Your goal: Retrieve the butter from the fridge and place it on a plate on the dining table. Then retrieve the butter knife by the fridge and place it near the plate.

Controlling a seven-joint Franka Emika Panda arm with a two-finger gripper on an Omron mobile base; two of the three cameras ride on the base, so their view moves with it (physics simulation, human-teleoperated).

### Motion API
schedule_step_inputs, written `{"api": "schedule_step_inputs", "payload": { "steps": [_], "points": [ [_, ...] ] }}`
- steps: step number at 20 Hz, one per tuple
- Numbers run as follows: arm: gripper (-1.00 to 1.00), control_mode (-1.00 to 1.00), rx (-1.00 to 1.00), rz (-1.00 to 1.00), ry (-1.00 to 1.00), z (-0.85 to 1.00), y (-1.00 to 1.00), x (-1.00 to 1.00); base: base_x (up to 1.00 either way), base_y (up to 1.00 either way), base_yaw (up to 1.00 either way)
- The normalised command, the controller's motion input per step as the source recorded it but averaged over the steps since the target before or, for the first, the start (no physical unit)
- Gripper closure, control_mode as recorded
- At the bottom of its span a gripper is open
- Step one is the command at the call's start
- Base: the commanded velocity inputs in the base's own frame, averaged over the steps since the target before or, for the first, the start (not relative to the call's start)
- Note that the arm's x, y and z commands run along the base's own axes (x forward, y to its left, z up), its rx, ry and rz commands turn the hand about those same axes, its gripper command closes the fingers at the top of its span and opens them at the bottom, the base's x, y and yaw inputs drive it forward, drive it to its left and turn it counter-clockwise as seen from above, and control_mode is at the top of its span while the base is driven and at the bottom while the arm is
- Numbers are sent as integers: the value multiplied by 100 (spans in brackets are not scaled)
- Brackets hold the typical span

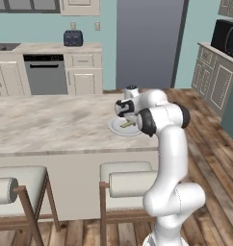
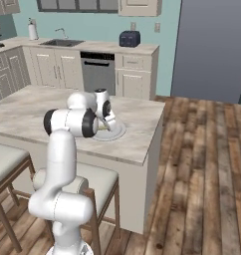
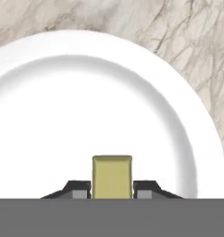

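Butter's over at the dining table (image 1: pixel 51 125) now, right above the plate (image 3: pixel 63 92) that sits near the table's edge. The claw (image 3: pixel 112 189) has both tips pinched tight on the butter (image 3: pixel 112 177).

butter (image 3: pixel 112 177): yellow-olive stick, over plate centre | plate (image 3: pixel 49 115): round, white, on dining table (image 1: pixel 46 125)

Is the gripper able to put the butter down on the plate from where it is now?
Probably yes: the gripper holds the butter directly over the plate, nothing between.
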Motion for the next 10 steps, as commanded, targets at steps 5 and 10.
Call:
{"api": "schedule_step_inputs", "payload": {
  "steps": [5,10],
  "points": [
    [100,-100,0,-5,0,-41,0,11,0,0,0],
    [100,-100,1,-1,0,-2,0,13,0,0,0]
  ]
}}
